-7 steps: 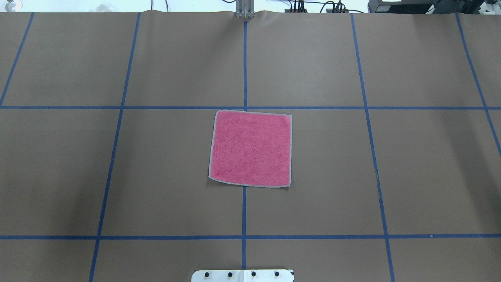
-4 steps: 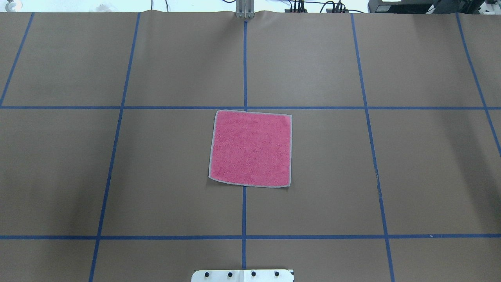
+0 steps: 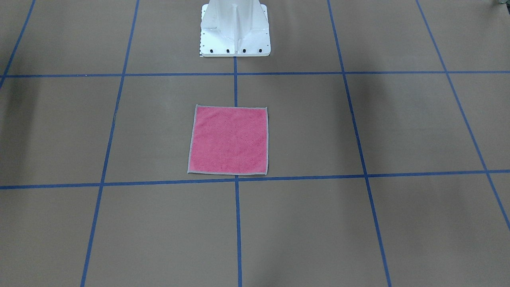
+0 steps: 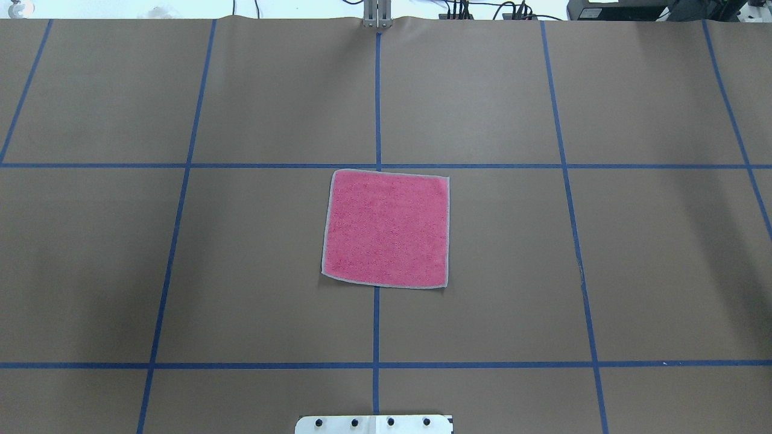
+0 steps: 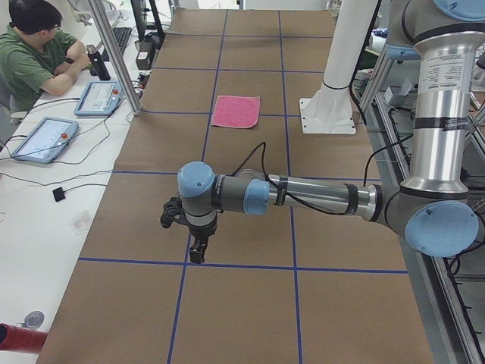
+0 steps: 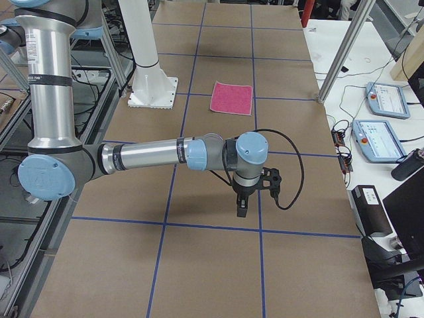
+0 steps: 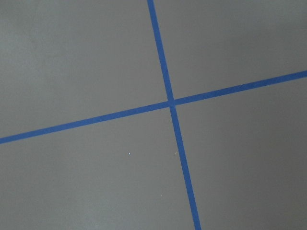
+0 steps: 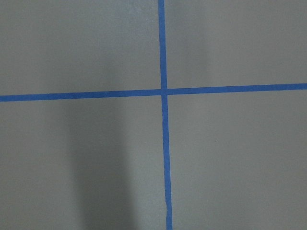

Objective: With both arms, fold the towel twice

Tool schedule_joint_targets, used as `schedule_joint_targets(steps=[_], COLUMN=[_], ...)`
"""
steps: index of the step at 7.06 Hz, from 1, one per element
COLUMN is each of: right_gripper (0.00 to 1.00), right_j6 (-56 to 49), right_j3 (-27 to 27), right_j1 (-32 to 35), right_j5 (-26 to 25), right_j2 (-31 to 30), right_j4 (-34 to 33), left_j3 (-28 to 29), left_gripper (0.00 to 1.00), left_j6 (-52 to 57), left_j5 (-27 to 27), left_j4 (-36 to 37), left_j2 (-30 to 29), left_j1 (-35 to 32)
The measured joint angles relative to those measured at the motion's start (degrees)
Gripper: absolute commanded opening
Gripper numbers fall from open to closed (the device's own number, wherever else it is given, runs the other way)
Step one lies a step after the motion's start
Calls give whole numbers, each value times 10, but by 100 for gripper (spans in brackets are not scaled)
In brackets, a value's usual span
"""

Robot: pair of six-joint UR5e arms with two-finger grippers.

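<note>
The towel lies flat and unfolded, pink face up, with light grey edging, at the table's middle. It also shows in the front-facing view and small in both side views. My left gripper points down over the table far out to my left, well away from the towel. My right gripper points down far out to my right, also well away. Both show only in the side views, so I cannot tell whether they are open or shut. Both wrist views show only brown paper and blue tape.
Brown paper with a grid of blue tape lines covers the table. The white pedestal base stands at my edge behind the towel. An operator sits at a side bench with tablets and cables.
</note>
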Motion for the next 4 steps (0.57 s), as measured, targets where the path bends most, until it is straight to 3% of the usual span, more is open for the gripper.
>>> schedule_joint_targets(steps=[2, 4], right_gripper=[99, 99], right_j6=[1, 0], right_j3=[-5, -10], right_j1=[-3, -7], right_j5=[28, 80], right_j2=[8, 6], right_j4=[2, 4], left_j3=[-9, -25], left_gripper=[100, 100], left_j6=[-60, -172], left_j5=[-9, -67], left_j4=[0, -2], left_j2=[-31, -64], left_j1=[43, 83])
